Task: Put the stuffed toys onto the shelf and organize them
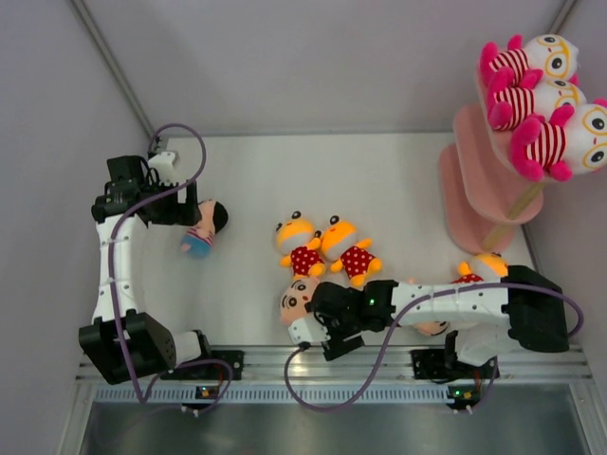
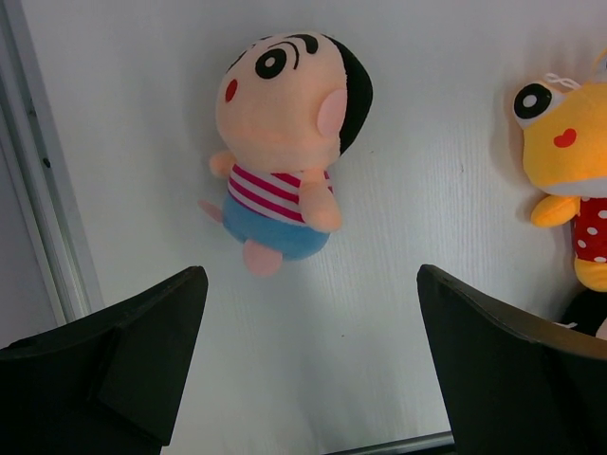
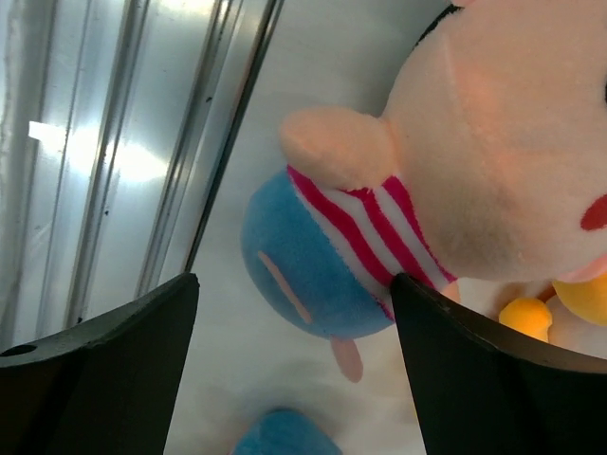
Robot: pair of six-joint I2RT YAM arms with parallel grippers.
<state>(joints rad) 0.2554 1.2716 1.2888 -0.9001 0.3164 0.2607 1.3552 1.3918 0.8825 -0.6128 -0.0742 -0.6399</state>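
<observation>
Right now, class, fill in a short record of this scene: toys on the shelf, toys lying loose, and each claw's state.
shelf top: three striped toys on the pink shelf
loose, centre: two orange-yellow toys side by side
left claw: open, boy doll lying just ahead
right claw: open, straddling second boy doll, not clamped
partly hidden: one more orange toy behind the right arm

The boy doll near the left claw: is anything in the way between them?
No, nothing visible. The boy doll lies just ahead of the open left gripper, with only white table between them. The yellow doll sits off to the side.
</observation>
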